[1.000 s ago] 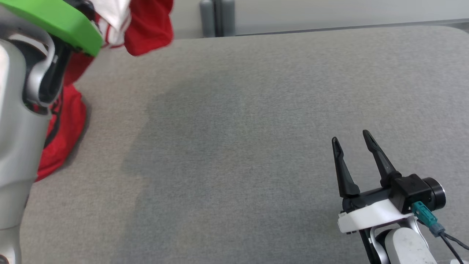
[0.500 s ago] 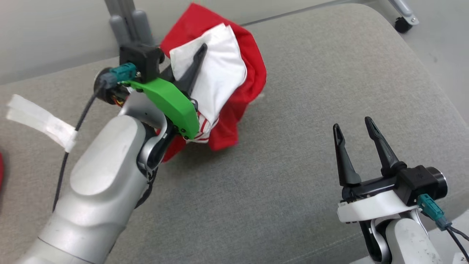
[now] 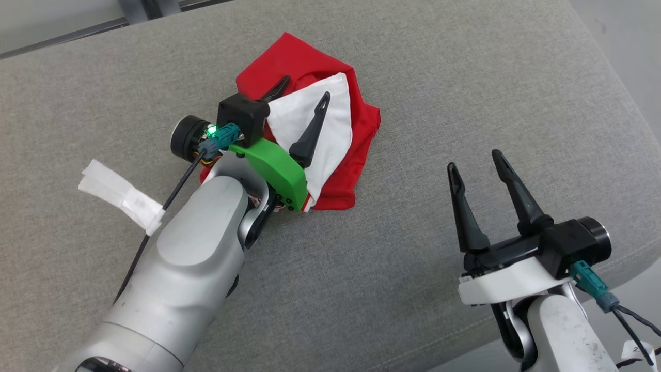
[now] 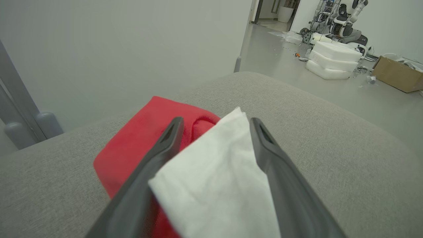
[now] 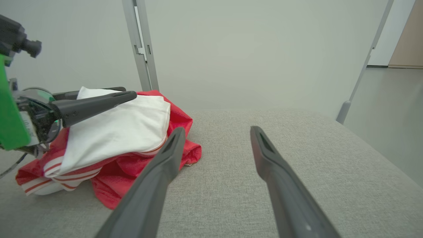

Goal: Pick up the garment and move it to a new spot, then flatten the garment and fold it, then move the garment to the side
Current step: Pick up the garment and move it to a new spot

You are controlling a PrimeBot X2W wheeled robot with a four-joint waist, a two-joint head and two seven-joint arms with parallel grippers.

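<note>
Grey woven upholstery (image 3: 465, 77) covers the wide padded surface, with a pale wall (image 5: 248, 49) and a grey post (image 5: 140, 46) behind it in the right wrist view. Just above the centre of the head view lies the garment (image 3: 361, 170), a red piece with a white panel (image 3: 310, 124) and red-and-white striped trim (image 5: 43, 168), bunched in a loose heap on the padding. The left gripper (image 3: 304, 88) hangs over the heap with its two dark fingers spread wide. In the left wrist view the white panel lies loose between them, and neither finger pinches it. The right gripper (image 3: 475, 159) sits at the lower right of the head view, well apart from the cloth, its jaws likewise parted and empty. Judging by this, the garment lies set down at its new spot, so the first step looks finished. Spreading it flat, folding it and shifting it to the side all remain, since the cloth is crumpled with layers doubled over one another.
</note>
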